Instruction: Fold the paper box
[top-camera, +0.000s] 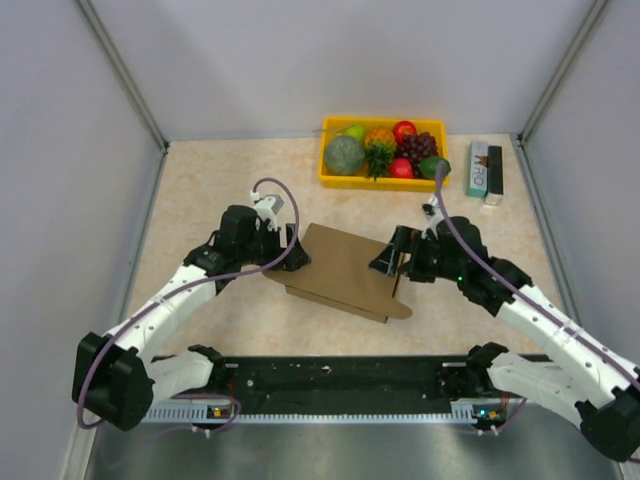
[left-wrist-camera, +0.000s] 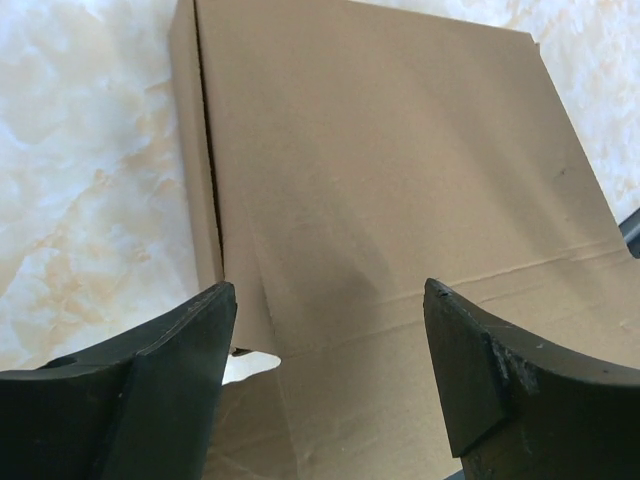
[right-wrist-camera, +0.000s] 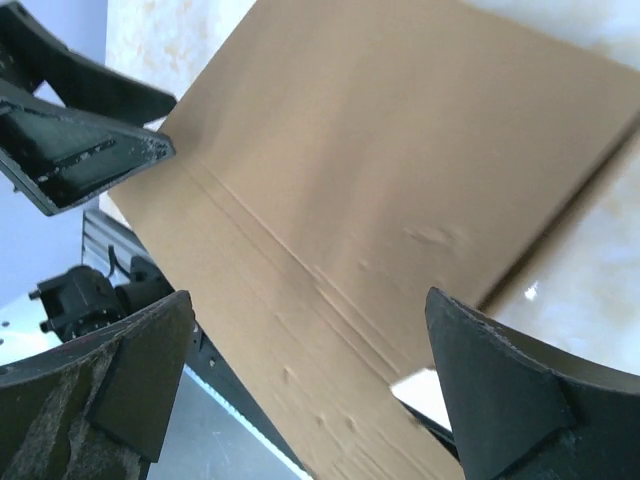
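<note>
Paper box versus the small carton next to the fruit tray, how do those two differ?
The box is plain brown; the carton is printed green, white and black. The box is much larger than the carton. The box lies in the middle of the table; the carton sits at the far right, beside the tray. Both are rectangular and rest on the table.

From above and behind the arm bases we see the whole worktop (top-camera: 200, 190). Our wrist cameras sit close, facing each other past the left end effector (left-wrist-camera: 330, 292) and right end effector (right-wrist-camera: 310, 300) across the paper box (top-camera: 345, 265), shared by all views.
</note>
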